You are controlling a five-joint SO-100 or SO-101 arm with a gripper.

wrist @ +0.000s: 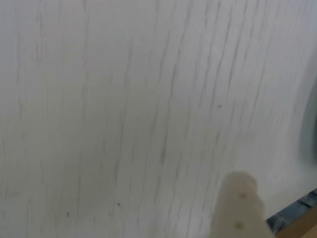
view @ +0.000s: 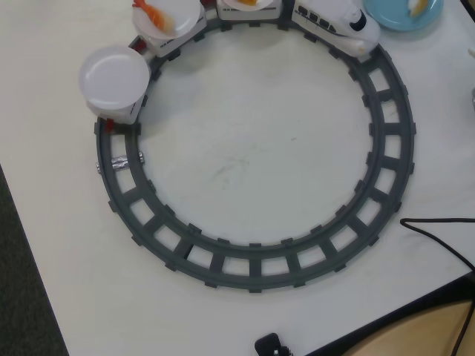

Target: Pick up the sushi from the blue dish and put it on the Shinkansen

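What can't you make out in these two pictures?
- Blue dish, overhead view: cut off by the top edge; the sushi on it shows only a sliver.
- Two loaded train plates, overhead view: cropped by the same edge.
- Gripper, wrist view: only one blurred finger shows, so open or shut is unclear.
- Arm: absent from the overhead view.

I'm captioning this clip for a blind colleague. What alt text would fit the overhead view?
A dark grey circular track lies on a white table, with the white Shinkansen at the top right pulling plate-topped cars along the top left arc. The rear car's plate is empty, the next carries a red-orange shrimp piece, and the blue dish sits cut off in the top right corner.
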